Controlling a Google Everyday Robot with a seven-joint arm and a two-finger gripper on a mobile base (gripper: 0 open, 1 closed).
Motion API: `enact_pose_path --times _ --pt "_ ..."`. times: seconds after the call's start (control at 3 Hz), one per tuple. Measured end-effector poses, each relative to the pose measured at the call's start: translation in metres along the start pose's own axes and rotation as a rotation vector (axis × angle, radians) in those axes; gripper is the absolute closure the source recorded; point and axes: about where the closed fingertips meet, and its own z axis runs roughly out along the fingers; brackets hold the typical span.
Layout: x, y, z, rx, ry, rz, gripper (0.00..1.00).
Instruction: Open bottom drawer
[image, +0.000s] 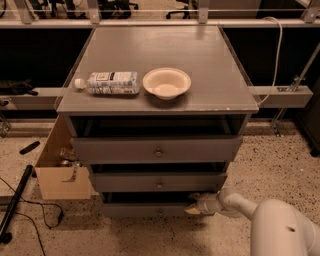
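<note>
Gripper (194, 207) low at the cabinet's right side, tip against the upper right corner of the bottom drawer (142, 210), arm (240, 205) reaching in from the right. The claw is slightly open and closing; whether it grips anything: cannot tell. Bottom drawer is lowest of three, just under the middle drawer (130, 182), with a dark gap above its front. On the cabinet top (200, 45): bottle (109, 82) lying flat, bowl (166, 83) beside it.

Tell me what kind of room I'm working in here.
Probably an office or lab workspace: rolling chair bases behind the cabinet, a cardboard box and cables on the speckled floor. The gripper sits at the right end of the bottom drawer.
</note>
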Motion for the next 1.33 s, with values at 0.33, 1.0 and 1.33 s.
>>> enact_pose_path --times 0.33,1.0,1.33 --pt "-0.001 0.003 -0.006 -0.005 -0.001 0.000 1.00" --pt "0.009 0.022 -0.020 -0.043 0.005 0.016 1.00" --pt "0.009 0.022 -0.020 -0.043 0.005 0.016 0.86"
